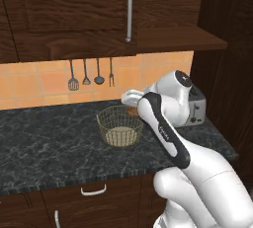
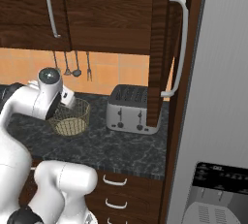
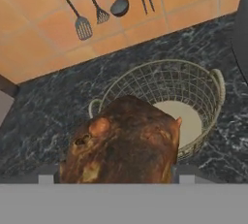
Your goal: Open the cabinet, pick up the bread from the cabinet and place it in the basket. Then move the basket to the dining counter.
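Observation:
In the hand view the brown crusty bread point(image 3: 123, 143) sits between my gripper's point(image 3: 116, 173) two finger tips, which are shut on it. It hangs over the near rim of the round wire basket point(image 3: 193, 97), whose beige bottom is bare. In the left base view the gripper point(image 1: 131, 104) holds the bread point(image 1: 132, 109) just above the basket's point(image 1: 120, 125) back right rim. The basket point(image 2: 70, 117) stands on the black counter. The cabinet point(image 1: 74, 10) hangs above, and its right door point(image 2: 160, 48) is swung open. The dining counter is out of view.
A silver toaster point(image 2: 128, 107) stands on the black speckled counter point(image 1: 44, 143) to the right of the basket. Several utensils point(image 1: 91, 74) hang on the orange tiled wall behind. A tall grey fridge point(image 2: 218, 121) is at the far right. Drawers point(image 1: 94, 190) run below the counter.

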Motion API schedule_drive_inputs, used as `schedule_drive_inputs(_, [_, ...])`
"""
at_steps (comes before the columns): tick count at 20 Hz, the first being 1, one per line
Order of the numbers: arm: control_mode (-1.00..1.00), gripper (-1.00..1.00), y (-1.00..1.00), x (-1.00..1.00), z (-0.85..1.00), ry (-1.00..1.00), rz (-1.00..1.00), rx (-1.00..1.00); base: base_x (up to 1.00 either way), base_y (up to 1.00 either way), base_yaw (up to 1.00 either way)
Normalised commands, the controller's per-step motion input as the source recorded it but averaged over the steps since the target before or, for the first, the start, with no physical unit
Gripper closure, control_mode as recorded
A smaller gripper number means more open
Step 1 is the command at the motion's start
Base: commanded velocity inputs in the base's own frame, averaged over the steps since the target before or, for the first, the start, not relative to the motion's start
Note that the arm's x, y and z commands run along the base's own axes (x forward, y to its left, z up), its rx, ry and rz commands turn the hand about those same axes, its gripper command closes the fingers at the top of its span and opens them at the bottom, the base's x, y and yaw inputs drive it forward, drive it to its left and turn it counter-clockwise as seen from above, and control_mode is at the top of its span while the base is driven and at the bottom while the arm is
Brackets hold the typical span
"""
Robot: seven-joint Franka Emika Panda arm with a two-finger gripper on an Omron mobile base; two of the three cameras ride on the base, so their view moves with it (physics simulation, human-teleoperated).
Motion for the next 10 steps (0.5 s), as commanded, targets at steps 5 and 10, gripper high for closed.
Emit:
schedule_drive_inputs(5, [-1.0,1.0,0.16,0.57,-0.25,0.25,-0.01,-0.19,0.0,0.0,0.0])
schedule_drive_inputs(10, [-1.0,1.0,0.08,0.27,-0.44,0.09,-0.01,-0.17,0.0,0.0,0.0])
